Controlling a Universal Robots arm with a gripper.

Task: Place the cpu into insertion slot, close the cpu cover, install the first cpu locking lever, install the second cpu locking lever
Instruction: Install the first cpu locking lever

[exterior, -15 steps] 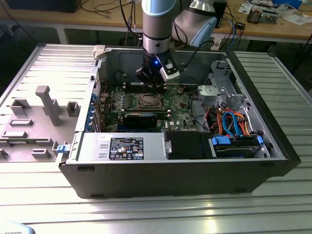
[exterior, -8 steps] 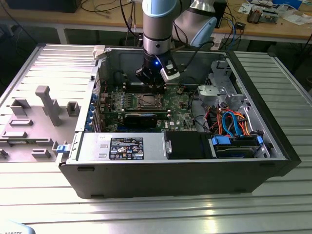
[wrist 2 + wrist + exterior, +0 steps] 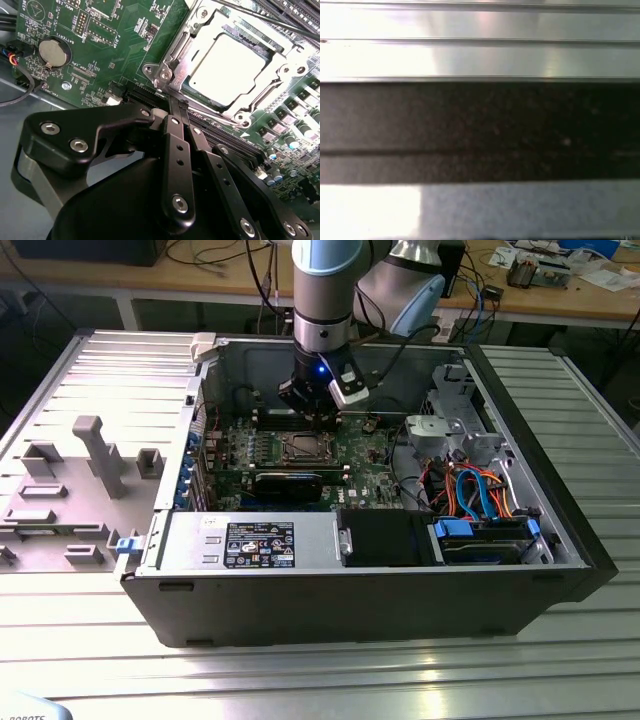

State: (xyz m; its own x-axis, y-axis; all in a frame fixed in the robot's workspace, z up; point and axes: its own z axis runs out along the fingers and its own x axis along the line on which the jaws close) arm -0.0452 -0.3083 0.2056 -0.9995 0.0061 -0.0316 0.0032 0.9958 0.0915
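Observation:
The cpu (image 3: 227, 62) lies flat in the insertion slot (image 3: 165, 75), its pale face showing through the open middle of the cpu cover (image 3: 272, 82), which lies down over it. In the exterior view the insertion slot (image 3: 300, 447) sits amid the green motherboard (image 3: 370, 455). My gripper (image 3: 318, 420) hangs just behind it inside the case. In the second wrist view the black fingers (image 3: 172, 130) are pressed together, the gripper (image 3: 176, 102) tip close to the socket's near corner, with nothing seen between them. A thin metal rod (image 3: 280, 22) runs along the socket's far side.
The open computer case (image 3: 360, 600) lies on a ribbed metal table (image 3: 100, 380). A black card (image 3: 288, 486), memory slots (image 3: 290, 420), orange and blue cables (image 3: 480, 495) and a drive cage (image 3: 450, 425) crowd the inside. A grey fixture (image 3: 95, 455) stands at the exterior view's left. A coin battery (image 3: 52, 52) sits on the board.

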